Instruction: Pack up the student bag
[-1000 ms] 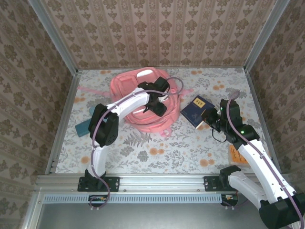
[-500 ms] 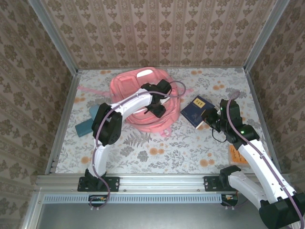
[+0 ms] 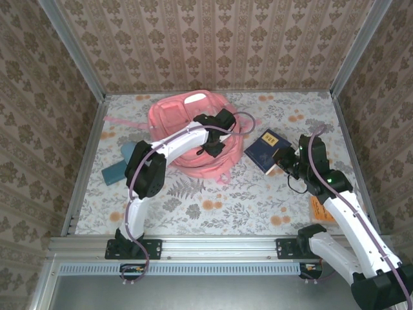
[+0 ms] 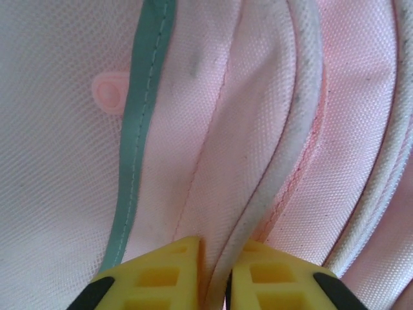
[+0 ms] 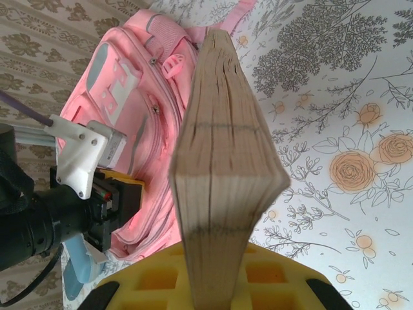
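Plainly the left gripper is clenched on what looks like a piped seam of the student bag. The right gripper clamps the book, whose length runs out ahead of it, the bag lying forward-left.

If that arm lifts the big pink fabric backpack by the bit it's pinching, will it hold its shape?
Probably not. The soft pink fabric backpack lies slumped and creased, so it would likely sag. The left end effector pinches just a thin piped fold, so that edge would probably rise first while the rest drags.
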Controlling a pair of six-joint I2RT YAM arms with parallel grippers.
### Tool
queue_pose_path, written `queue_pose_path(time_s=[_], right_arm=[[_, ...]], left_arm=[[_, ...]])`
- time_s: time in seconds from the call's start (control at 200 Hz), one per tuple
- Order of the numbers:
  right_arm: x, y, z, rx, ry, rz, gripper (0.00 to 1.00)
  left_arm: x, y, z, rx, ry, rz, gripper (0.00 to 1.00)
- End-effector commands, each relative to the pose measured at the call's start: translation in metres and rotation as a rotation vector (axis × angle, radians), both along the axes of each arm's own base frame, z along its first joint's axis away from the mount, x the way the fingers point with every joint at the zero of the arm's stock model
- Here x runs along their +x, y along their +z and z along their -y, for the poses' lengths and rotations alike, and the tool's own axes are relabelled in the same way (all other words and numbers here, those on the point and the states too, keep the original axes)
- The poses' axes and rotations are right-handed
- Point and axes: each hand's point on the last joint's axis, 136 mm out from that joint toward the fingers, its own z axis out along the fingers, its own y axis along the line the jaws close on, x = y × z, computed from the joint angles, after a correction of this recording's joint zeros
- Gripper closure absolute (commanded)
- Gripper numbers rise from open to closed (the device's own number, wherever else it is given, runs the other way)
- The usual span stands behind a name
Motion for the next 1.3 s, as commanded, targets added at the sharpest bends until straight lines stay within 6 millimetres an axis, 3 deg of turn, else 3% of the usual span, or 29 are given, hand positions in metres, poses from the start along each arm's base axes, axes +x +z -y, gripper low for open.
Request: queue_pose_path(time_s=[0.0,0.31,0.48,0.71,0.965,1.12,1.295], right_arm=[[-0.006,0.008,0.006,-0.005,-0.016,0.020,0.97],[-0.018,0.027,0.009,-0.041,0.014,0.090,0.97],[-0.022,0.041,-0.010,0.027,0.114,0.156,0.97],[-0.018,0.048,-0.043,0.223,0.222,0.206,0.97],[-0.010,0.020,-0.055,0.316,0.202,0.139,0.99],[0.006,0.009,-0.065,0.372,0.162,0.133,0.99],[0.030,0.011,-0.086,0.402,0.136,0.162,0.99]], left_arm=[[0.015,0.070,0.002,-0.091,0.014,0.195,0.90],[0.018,0.182,0.001,-0.301,0.066,0.526,0.96],[0.012,0.221,0.001,-0.404,0.074,0.631,0.97],[0.004,0.231,0.020,-0.497,0.046,0.610,0.97],[0.000,0.235,0.032,-0.544,0.055,0.602,0.98],[0.000,0.241,0.032,-0.576,0.079,0.607,0.98],[-0.003,0.245,0.034,-0.607,0.088,0.593,0.98]])
